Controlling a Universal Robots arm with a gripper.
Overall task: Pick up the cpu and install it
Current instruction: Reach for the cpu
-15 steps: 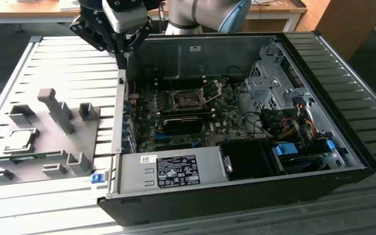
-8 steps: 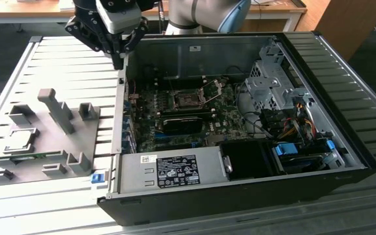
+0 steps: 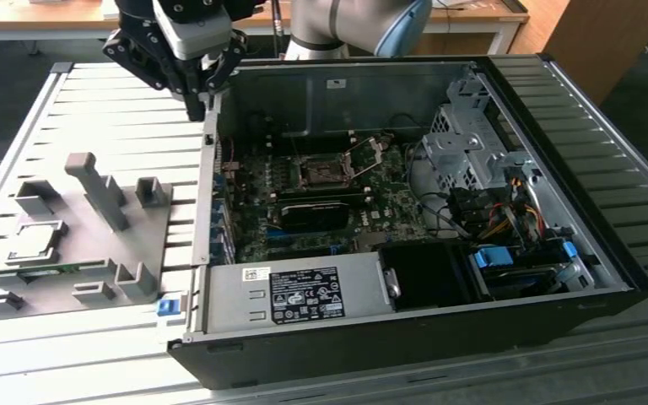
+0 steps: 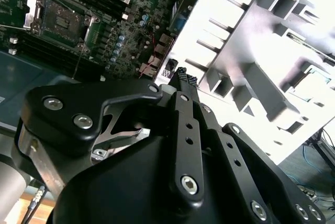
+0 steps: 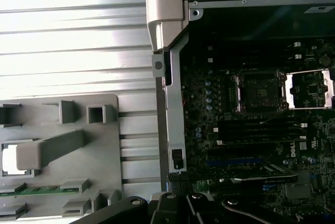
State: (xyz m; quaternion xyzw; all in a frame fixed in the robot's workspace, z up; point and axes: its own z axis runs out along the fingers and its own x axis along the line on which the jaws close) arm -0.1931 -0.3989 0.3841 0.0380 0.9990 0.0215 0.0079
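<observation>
The fingers (image 3: pixel 199 103) are clenched together, tips meeting with nothing between them, and in the second wrist view (image 4: pixel 186 109) they run side by side to a single point. They hang over the far corner of an opened computer case (image 3: pixel 414 337), above its side wall on the exterior view's left. Case and grey tray (image 3: pixel 155 240) both rest on a ribbed metal surface (image 3: pixel 110 110); a wooden desk (image 3: pixel 471 13) and dark floor lie behind it. The cpu (image 3: pixel 34 240) lies flat in a pocket of the tray, well apart from the fingers, outside the case, toward the exterior view's left and nearer that camera. A green memory stick (image 3: pixel 43 272) sits just beside it in the tray. Inside the case the socket (image 3: pixel 324 173) stands open, its metal frame (image 3: pixel 375 148) swung up. In the first wrist view a grey post of the tray covers part of the cpu (image 5: pixel 10 158), and the picture's edge cuts the tray off.
</observation>
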